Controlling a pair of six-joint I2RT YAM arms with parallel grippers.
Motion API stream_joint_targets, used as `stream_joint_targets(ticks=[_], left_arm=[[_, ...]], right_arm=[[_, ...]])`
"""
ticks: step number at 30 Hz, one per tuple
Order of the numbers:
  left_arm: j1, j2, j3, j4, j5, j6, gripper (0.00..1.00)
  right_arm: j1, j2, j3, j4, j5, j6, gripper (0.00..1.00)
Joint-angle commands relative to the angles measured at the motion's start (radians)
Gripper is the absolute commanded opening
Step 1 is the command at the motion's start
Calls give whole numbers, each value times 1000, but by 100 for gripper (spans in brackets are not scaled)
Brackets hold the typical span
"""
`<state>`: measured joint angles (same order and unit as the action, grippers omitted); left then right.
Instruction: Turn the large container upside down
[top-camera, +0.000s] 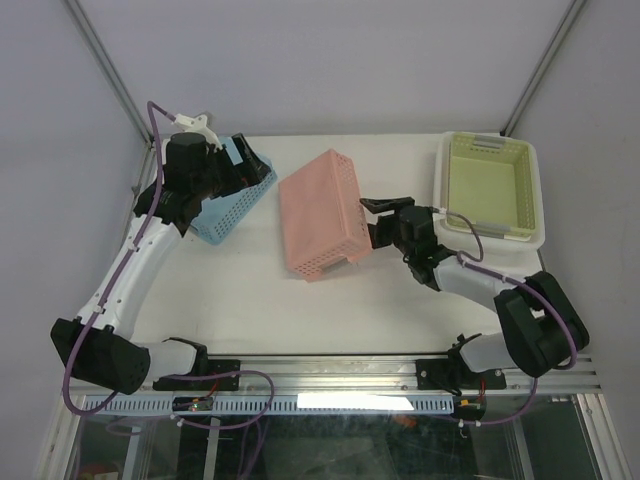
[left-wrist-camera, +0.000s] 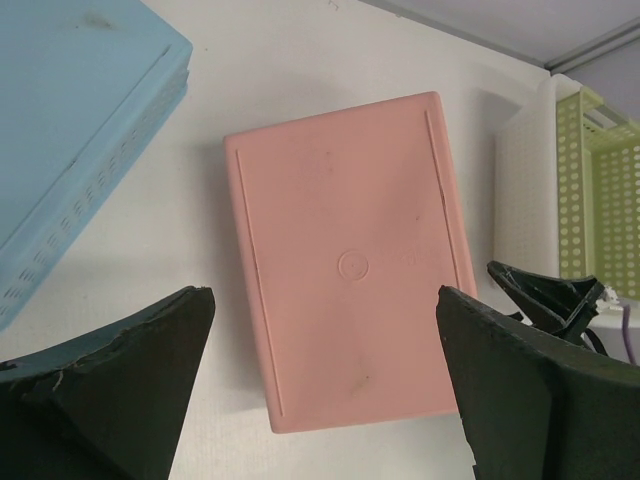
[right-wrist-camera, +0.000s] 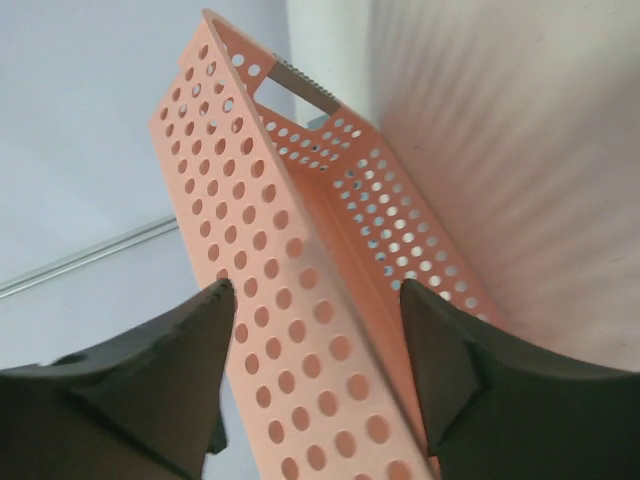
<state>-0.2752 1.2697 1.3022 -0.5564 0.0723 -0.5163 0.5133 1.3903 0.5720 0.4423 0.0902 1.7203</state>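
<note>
The pink basket (top-camera: 320, 215) leans bottom-up at table centre, its right side still off the table, so the flip looks nearly done and the step in hand is the release. The right gripper (top-camera: 371, 222), at the basket's 3 o'clock, has its jaws parted astride the perforated side wall, clasping nothing. The left gripper (left-wrist-camera: 325, 295), out at 10 o'clock, gapes empty. Next, I judge, the right arm backs straight off toward 4 o'clock without snagging that wall.
</note>
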Motion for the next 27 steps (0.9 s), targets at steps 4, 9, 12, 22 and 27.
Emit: stream_joint_targets(ticks=[4, 9, 12, 22, 27], left_arm=[[-12, 11, -10, 46, 40, -10, 99], [-27, 26, -11, 52, 40, -10, 99], [-37, 34, -8, 57, 38, -10, 99], [-77, 14, -46, 54, -5, -1, 99], [-74, 2, -82, 4, -92, -4, 99]], right_arm=[[42, -95, 197, -472, 216, -214, 79], [72, -66, 335, -771, 339, -261, 88], [79, -54, 378, -860, 382, -275, 94], [81, -129, 298, -729, 284, -707, 97], [79, -208, 110, -449, 44, -932, 98]])
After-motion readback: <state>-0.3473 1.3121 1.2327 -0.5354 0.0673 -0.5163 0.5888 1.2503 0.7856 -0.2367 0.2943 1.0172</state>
